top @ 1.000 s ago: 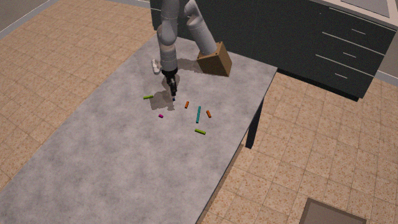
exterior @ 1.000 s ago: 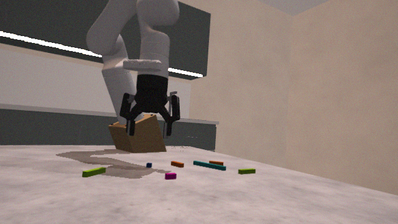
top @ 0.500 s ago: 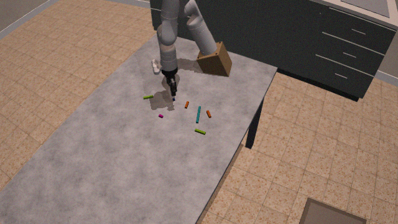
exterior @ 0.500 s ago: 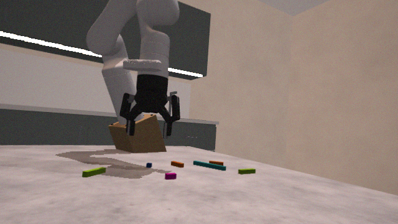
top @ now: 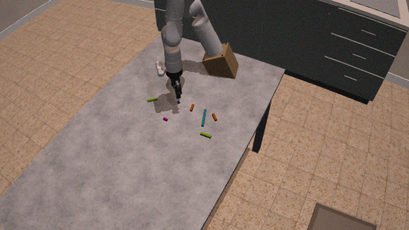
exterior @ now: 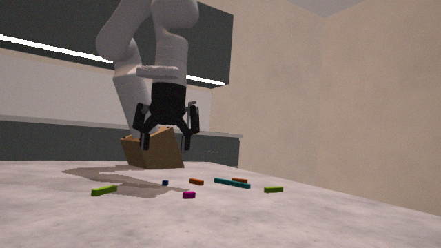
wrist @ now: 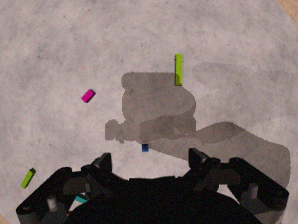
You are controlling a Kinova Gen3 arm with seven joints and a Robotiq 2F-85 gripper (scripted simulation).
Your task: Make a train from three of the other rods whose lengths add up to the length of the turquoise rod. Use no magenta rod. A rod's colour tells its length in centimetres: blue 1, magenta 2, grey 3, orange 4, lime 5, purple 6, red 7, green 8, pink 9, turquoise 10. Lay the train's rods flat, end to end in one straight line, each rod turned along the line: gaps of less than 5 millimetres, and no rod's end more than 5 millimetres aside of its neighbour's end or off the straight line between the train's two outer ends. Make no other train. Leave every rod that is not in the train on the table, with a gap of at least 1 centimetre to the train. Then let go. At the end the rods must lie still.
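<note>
My gripper [exterior: 165, 146] is open and empty, hanging above the small blue rod [top: 178, 102], which also shows in the exterior view [exterior: 165, 182] and in the wrist view [wrist: 145, 148]. The turquoise rod [top: 203, 117] lies to the right, with one orange rod [top: 192, 107] on its left and another orange rod [top: 214, 117] on its right. One lime rod [top: 152, 99] lies left of the gripper; in the wrist view it is [wrist: 178, 70]. A second lime rod [top: 206, 135] lies in front of the turquoise rod. A magenta rod [top: 165, 119] lies apart at the front left.
A brown wooden block [top: 221, 62] stands at the back of the table beside the arm's base. The table's right edge [top: 255, 128] runs close to the rods on the right.
</note>
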